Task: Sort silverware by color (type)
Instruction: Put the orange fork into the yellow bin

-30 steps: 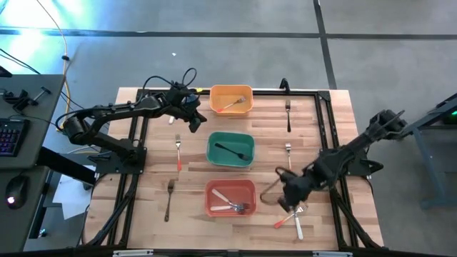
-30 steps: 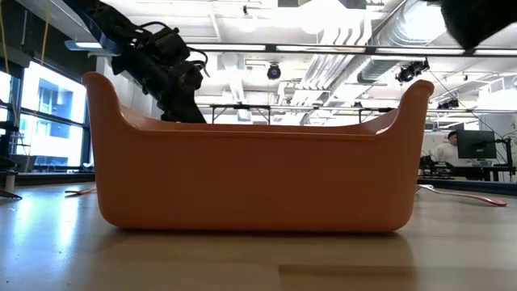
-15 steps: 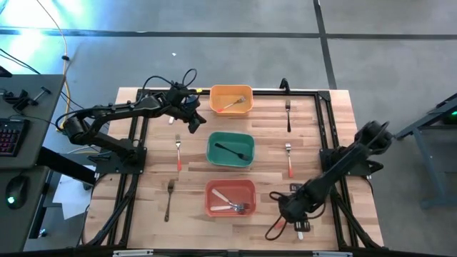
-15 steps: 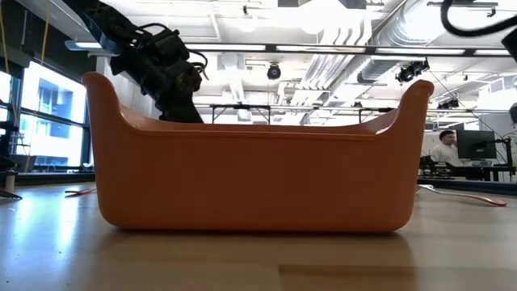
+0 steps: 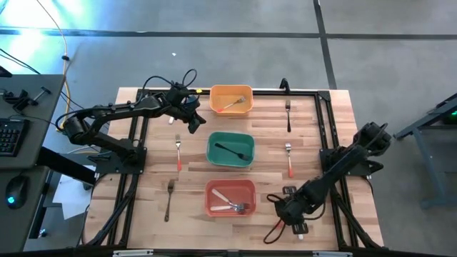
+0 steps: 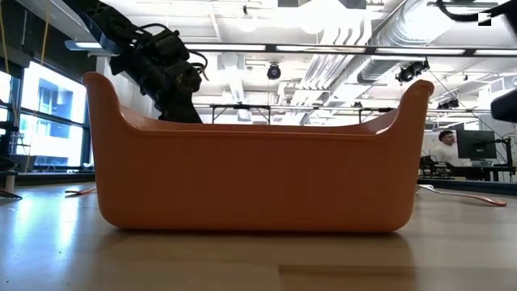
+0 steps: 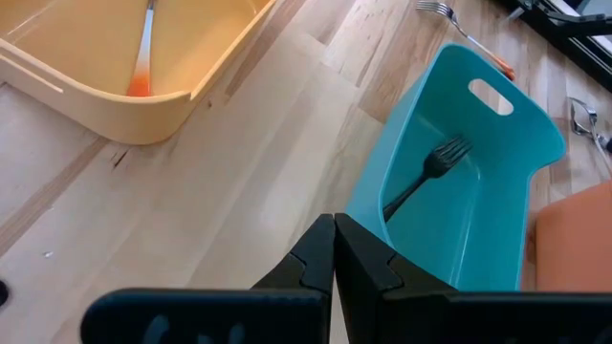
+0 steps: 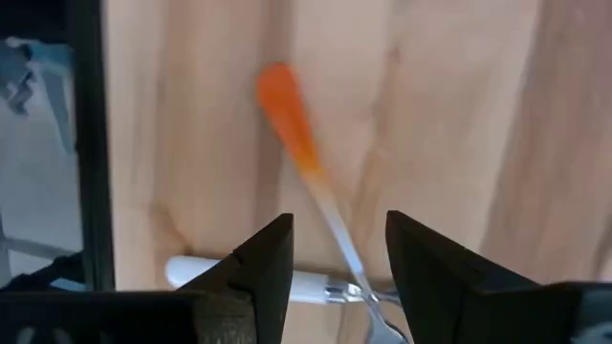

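Two forks lie crossed near the table's front right: one with an orange handle (image 8: 287, 124), one with a white handle (image 8: 220, 275). My right gripper (image 8: 337, 244) hangs open just above them, pointing steeply down, one finger on either side of the crossing; in the high view it (image 5: 290, 214) hides most of both. My left gripper (image 7: 333, 250) is shut and holds nothing, above bare wood between the yellow-orange bin (image 5: 230, 100) and the teal bin (image 5: 230, 149).
The yellow-orange bin holds an orange-handled fork (image 7: 143, 57), the teal bin a black fork (image 7: 426, 172), the red bin (image 5: 230, 198) white-handled forks. Loose forks lie at the left (image 5: 178, 151) (image 5: 169, 198) and the right (image 5: 288, 114) (image 5: 289, 158). The red bin's wall (image 6: 258, 162) fills the low view.
My right gripper has gone toward the table's near edge and down, and now stands over the two crossed forks; its wrist has rolled on the way. The forks lie where they were.
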Motion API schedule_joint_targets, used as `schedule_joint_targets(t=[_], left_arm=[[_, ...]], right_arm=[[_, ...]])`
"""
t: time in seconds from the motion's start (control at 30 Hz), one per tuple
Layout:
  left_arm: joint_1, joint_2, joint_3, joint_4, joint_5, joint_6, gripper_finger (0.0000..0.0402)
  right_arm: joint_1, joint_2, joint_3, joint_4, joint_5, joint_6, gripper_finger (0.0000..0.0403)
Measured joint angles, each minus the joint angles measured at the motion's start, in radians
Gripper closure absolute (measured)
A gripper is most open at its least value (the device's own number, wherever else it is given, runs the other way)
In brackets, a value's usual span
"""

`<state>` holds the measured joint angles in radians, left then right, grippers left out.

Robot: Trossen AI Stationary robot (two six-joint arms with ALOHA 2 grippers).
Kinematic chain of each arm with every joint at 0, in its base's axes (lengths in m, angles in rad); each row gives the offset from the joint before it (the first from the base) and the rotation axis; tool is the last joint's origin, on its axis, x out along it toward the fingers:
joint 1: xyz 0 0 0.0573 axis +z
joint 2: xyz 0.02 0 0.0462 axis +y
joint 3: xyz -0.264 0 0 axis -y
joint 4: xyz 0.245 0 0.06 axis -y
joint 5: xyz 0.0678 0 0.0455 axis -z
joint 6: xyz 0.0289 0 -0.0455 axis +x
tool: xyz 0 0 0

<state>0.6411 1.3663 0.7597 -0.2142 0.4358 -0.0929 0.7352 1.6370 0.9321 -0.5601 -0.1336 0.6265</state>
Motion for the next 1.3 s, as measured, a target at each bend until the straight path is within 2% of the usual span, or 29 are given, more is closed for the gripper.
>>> schedule_joint_targets(t=[0.43, 0.53, 0.77, 0.9, 1.07, 1.3], left_arm=[[0.0, 0.0, 0.0, 0.0, 0.0, 0.008, 0.0401], [0.0, 0.0, 0.0, -0.003, -0.001, 0.008, 0.0401], [0.0, 0.0, 0.0, -0.007, -0.001, 0.008, 0.0401], [0.0, 0.0, 0.0, -0.007, -0.001, 0.008, 0.0401], [0.0, 0.0, 0.0, -0.006, -0.001, 0.009, 0.0401], [0.0, 0.0, 0.0, -0.006, -0.001, 0.008, 0.0401]], right_arm=[[0.028, 0.109, 0.005, -0.025, 0.005, -0.048, 0.0262], [0.017, 0.11, 0.004, -0.024, 0.001, -0.048, 0.029], [0.001, 0.113, 0.009, -0.04, -0.012, -0.054, 0.0393], [-0.004, 0.115, 0.034, -0.077, -0.017, -0.084, 0.0387], [-0.028, 0.091, 0.054, -0.092, -0.028, -0.117, 0.04], [-0.078, -0.029, 0.056, -0.15, -0.028, -0.027, 0.0402]])
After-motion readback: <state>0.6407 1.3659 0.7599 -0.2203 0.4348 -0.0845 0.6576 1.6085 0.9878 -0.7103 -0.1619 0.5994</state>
